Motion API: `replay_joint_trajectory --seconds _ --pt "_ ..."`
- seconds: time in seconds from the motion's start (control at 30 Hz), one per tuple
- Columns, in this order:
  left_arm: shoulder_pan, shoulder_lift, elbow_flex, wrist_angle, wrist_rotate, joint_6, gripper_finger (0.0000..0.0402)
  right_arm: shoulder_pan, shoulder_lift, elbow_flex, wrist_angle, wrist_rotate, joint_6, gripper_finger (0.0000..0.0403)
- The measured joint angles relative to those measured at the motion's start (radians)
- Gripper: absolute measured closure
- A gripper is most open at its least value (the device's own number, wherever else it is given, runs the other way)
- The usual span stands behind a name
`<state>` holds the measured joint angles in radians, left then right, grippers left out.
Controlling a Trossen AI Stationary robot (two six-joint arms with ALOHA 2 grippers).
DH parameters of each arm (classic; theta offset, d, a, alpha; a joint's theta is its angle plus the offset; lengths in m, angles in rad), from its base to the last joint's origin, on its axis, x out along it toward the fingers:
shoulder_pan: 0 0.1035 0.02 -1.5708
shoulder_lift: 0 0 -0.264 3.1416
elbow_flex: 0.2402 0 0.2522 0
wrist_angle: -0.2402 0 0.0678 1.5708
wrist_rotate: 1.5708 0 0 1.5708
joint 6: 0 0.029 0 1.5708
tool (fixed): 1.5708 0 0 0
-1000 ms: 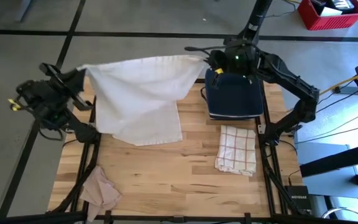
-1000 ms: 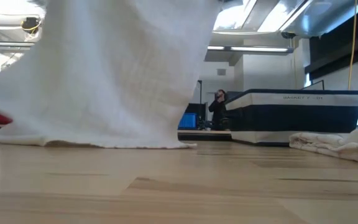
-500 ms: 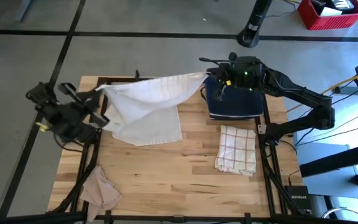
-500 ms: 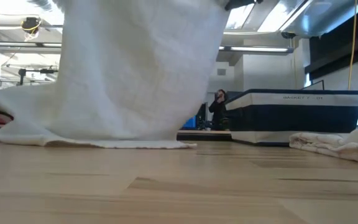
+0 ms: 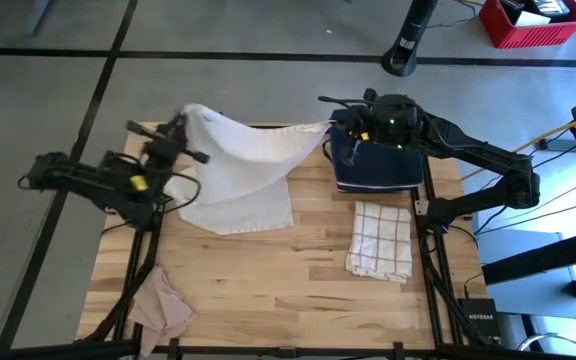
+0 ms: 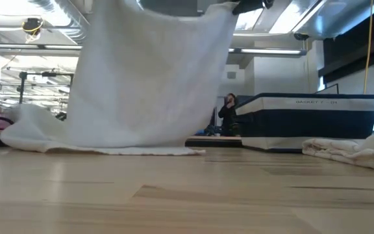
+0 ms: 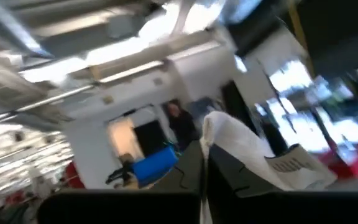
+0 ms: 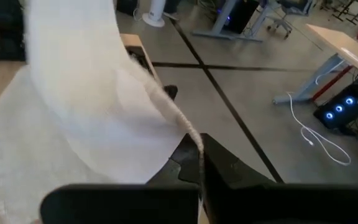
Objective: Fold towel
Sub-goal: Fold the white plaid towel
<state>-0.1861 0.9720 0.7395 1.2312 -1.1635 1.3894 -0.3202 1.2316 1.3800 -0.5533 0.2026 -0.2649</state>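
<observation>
Wooden table [image 5: 268,290], white towel [image 5: 243,170] lifted over far edge

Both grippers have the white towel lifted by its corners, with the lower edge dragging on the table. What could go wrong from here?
1. The left gripper and right gripper each pinch only a thin bit of the white towel; a corner may slip out.
2. The towel's lower part lies bunched on the table, so the fold could come out creased or skewed.
3. The right gripper hangs close above the dark basket; the towel's edge might catch on it.
</observation>
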Motion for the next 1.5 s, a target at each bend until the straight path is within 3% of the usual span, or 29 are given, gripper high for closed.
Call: replay_joint_trajectory --seconds 0.07,0.17,0.33,0.47,0.63,0.8,1.0,1.13,1.33,1.5 --pt "0.027 -0.009 0.000 -0.263 0.005 -0.216 0.0401 0.000 0.000 0.000 0.019 -0.022 -0.001 0.0400" --pt "0.074 -0.021 0.013 -0.695 0.094 -0.614 0.0401 0.000 0.000 0.000 0.044 -0.057 -0.001 0.0400" --pt "0.143 -0.038 0.108 -1.214 0.385 -1.099 0.0401 0.000 0.000 0.000 0.016 -0.127 0.011 0.0400" --pt "0.188 -0.044 0.215 -1.538 0.615 -1.308 0.0401 0.000 0.000 0.000 -0.008 -0.179 0.015 0.0399" --pt "0.192 -0.056 0.372 -1.896 0.632 -1.420 0.0401 0.000 0.000 0.000 -0.021 -0.183 0.015 0.0400" --pt "0.193 -0.095 0.481 -1.944 0.526 -1.425 0.0401 0.000 0.000 0.000 0.078 -0.090 -0.046 0.0400" --pt "0.237 -0.108 0.531 -1.948 0.513 -1.350 0.0401 -0.003 0.002 0.000 0.255 -0.080 -0.170 0.0399" --pt "0.342 -0.098 0.535 -1.895 0.496 -1.257 0.0401 -0.042 0.029 0.000 0.353 -0.058 -0.293 0.0400" --pt "0.541 -0.062 0.536 -1.817 0.494 -1.143 0.0401 -0.151 0.087 0.000 0.432 -0.055 -0.309 0.0400" --pt "0.595 -0.083 0.536 -1.724 0.561 -1.147 0.0401 -0.178 0.087 0.034 0.391 -0.048 -0.289 0.0400"
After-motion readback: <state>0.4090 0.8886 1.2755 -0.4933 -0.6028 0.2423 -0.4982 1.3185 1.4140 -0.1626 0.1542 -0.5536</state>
